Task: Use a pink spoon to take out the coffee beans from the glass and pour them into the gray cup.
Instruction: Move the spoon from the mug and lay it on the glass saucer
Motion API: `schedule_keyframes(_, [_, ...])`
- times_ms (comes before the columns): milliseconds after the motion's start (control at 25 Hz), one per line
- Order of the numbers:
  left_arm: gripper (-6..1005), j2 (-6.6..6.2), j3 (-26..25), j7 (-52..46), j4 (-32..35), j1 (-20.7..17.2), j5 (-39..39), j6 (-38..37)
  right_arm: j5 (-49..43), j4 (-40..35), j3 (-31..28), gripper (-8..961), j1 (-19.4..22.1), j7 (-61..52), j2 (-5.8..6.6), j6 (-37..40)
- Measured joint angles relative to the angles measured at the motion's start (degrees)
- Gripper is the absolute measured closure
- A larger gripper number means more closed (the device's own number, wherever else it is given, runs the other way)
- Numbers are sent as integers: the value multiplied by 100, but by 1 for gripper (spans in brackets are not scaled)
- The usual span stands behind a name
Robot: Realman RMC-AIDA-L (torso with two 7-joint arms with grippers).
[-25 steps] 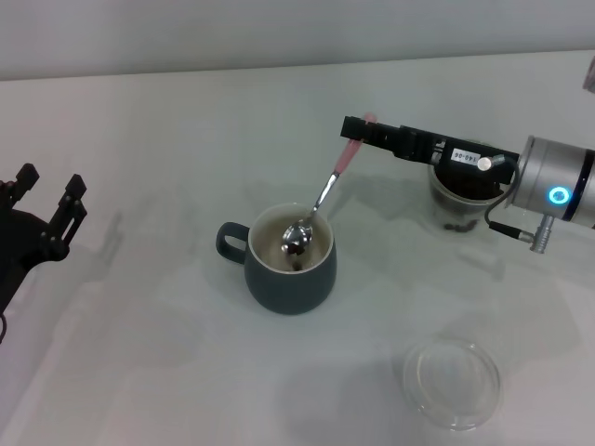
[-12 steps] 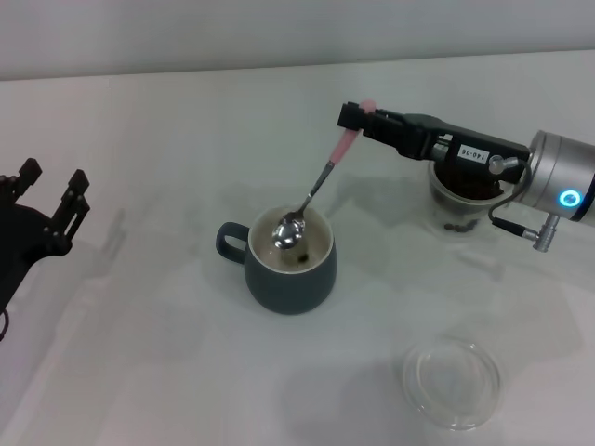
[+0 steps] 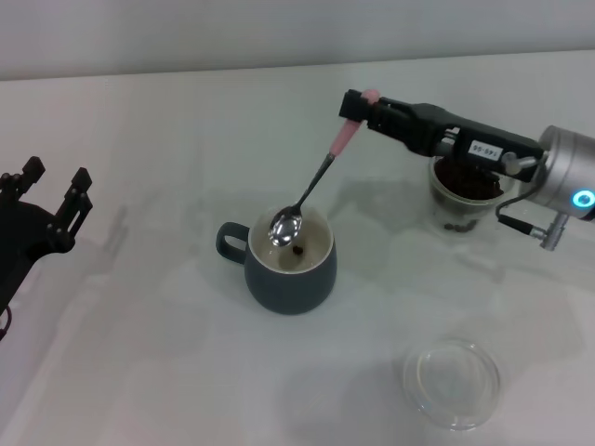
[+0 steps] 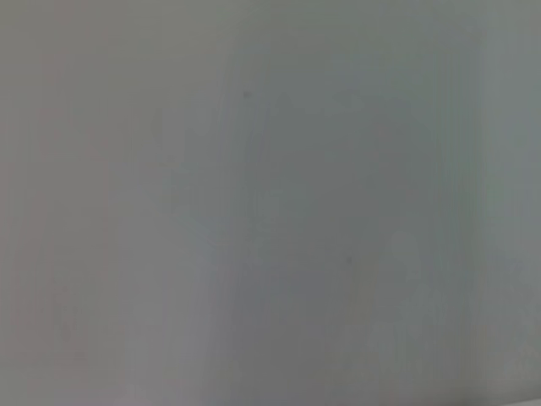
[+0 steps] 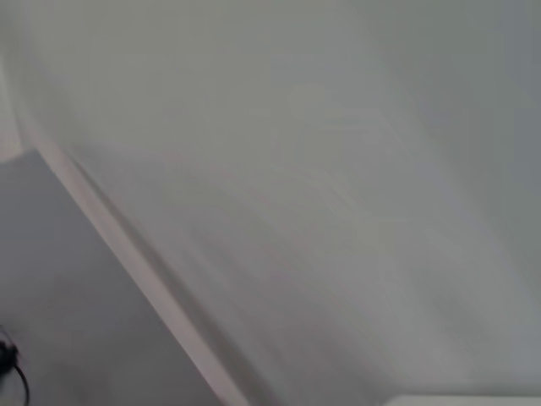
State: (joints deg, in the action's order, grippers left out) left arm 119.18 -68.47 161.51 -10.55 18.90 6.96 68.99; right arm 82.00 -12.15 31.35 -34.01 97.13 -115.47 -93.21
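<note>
1. Across the whole head view lies a pale table (image 3: 167,372), and the right arm reaches in over it from the right – its dark gripper (image 3: 358,105) is raised well above the surface, fingers clamped on the pale pink end of the pink spoon (image 3: 316,181).
2. At the left edge the left gripper (image 3: 51,190) sits parked, well apart from everything else, its two black fingers standing open with a clear gap between them.
3. Near the middle of the table stands the gray cup (image 3: 290,265), upright, its loop handle turned toward the robot's left and its cream inside showing.
4. To the right of it, partly hidden under the right arm, stands the glass (image 3: 462,200), with a dark heap of coffee beans (image 3: 469,183) inside.
5. Nearer the robot on the right lies a shallow clear glass dish (image 3: 453,383), apart from both cups.
6. The spoon slants down from the gripper toward the cup – its shiny bowl hangs just over the rim, above the opening, and looks bare.
7. A single dark bean lies on the cup's pale floor, just beneath the spoon's bowl.
8. Both wrist views show mostly blank pale surface, with a gray panel and a black cable at the lower left of the right one.
</note>
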Motion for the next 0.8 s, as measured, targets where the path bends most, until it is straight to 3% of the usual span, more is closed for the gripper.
schedule_keyframes(800, [407, 0, -10, 6, -9, -39, 24, 1, 873, -685, 35, 798, 1058, -1261, 161, -633])
